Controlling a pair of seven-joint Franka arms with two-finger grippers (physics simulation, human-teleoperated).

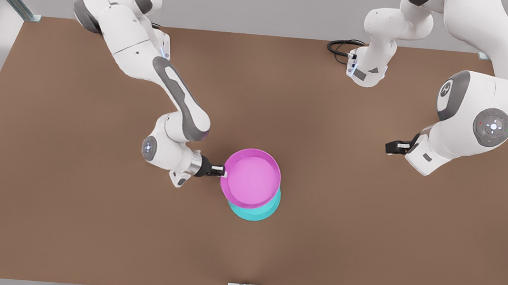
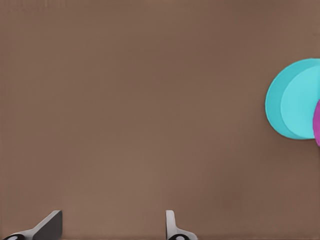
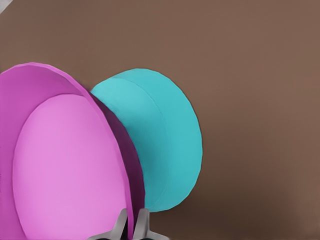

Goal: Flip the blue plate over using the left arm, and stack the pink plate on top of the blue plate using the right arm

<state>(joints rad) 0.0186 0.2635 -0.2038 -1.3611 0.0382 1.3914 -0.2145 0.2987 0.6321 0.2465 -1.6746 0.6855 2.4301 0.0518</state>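
Pink plate (image 1: 251, 176) open-side up over inverted blue plate (image 1: 259, 210)

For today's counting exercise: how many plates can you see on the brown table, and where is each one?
2. The blue plate lies upside down on the table. The pink plate sits over it, its rim gripped by the right gripper. None looks hidden.

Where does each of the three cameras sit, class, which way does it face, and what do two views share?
Front view: high above the brown table, looking down; both white arms show, the right claw gripping the round magenta-pink plate.
Left wrist view: on the arm at the front view's right, facing bare tabletop; the open left claw shows its fingertips.
Right wrist view: behind the right claw, shut on the pink rim.
Shared: all show the round turquoise plate, underside up, beneath the pink one.
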